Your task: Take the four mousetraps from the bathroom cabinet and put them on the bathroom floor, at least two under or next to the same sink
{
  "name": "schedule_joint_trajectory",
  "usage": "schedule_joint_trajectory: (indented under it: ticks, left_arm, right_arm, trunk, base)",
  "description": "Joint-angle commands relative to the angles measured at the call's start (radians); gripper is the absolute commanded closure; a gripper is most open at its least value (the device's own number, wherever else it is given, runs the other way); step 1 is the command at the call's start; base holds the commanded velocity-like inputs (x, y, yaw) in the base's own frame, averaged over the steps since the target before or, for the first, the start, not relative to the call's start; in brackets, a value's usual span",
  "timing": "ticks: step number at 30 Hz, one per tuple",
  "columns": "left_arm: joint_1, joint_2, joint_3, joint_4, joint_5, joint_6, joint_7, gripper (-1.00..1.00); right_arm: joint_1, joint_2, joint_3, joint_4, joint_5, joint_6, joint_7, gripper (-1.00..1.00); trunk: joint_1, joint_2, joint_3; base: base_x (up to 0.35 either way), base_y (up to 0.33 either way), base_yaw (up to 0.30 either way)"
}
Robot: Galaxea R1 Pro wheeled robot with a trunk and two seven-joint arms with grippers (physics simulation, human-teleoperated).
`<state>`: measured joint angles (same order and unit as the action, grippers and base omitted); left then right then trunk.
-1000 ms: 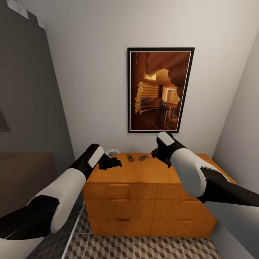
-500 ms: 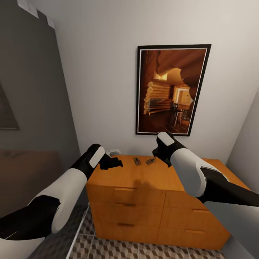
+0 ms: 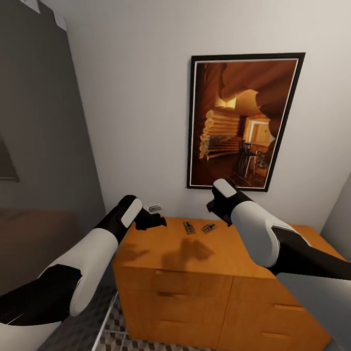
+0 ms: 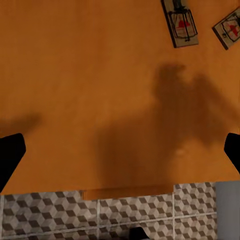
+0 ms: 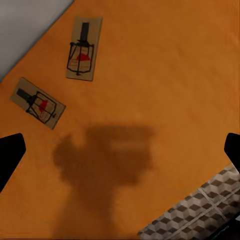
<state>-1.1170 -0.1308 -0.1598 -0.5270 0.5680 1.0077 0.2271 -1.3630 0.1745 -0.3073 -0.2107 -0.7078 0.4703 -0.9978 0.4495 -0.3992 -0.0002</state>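
Wide orange-brown wooden cabinet [image 3: 195,253] against back wall, cube-patterned tile floor [image 3: 114,329] before it. Two flat tan wooden mousetraps [image 3: 188,227] [image 3: 208,227] side by side on cabinet top, near wall, apart. Small white part on my left gripper. Dark-framed picture [image 3: 242,122] on wall above cabinet.
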Motion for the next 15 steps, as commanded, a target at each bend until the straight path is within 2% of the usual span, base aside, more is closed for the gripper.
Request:
schedule_joint_trajectory:
  ticks: [1,4,5,10,15]
  left_arm:
    - [0.000,0.000,-0.004,-0.001,0.010,0.002,0.009,-1.00]
    - [0.000,0.000,-0.004,-0.001,0.010,0.002,0.009,-1.00]
    - [0.000,-0.001,-0.004,-0.001,0.010,0.002,0.008,-1.00]
    - [0.000,-0.002,-0.004,-0.001,0.010,0.002,0.008,-1.00]
    - [0.000,-0.008,-0.004,-0.001,0.010,0.002,0.008,-1.00]
  right_arm:
    - [0.000,0.000,0.003,-0.003,-0.007,0.009,-0.005,-1.00]
    - [0.001,0.000,0.002,-0.003,-0.036,0.008,-0.004,-1.00]
    - [0.002,0.000,0.003,-0.003,-0.063,0.008,-0.004,-1.00]
    - [0.002,0.000,0.004,-0.003,-0.131,0.007,-0.003,-1.00]
    - [0.004,0.000,0.005,-0.003,-0.164,0.007,-0.004,-1.00]
  trunk:
    - [0.000,-0.001,-0.001]
    - [0.000,-0.001,-0.002]
    - [0.000,-0.001,-0.002]
    - [0.000,-0.001,-0.003]
    - [0.000,-0.001,-0.003]
  base:
    - [0.043,0.000,0.179]
    - [0.025,0.000,0.164]
    - [0.011,0.000,0.089]
    - [0.006,0.000,0.048]
    - [0.002,0.000,0.016]
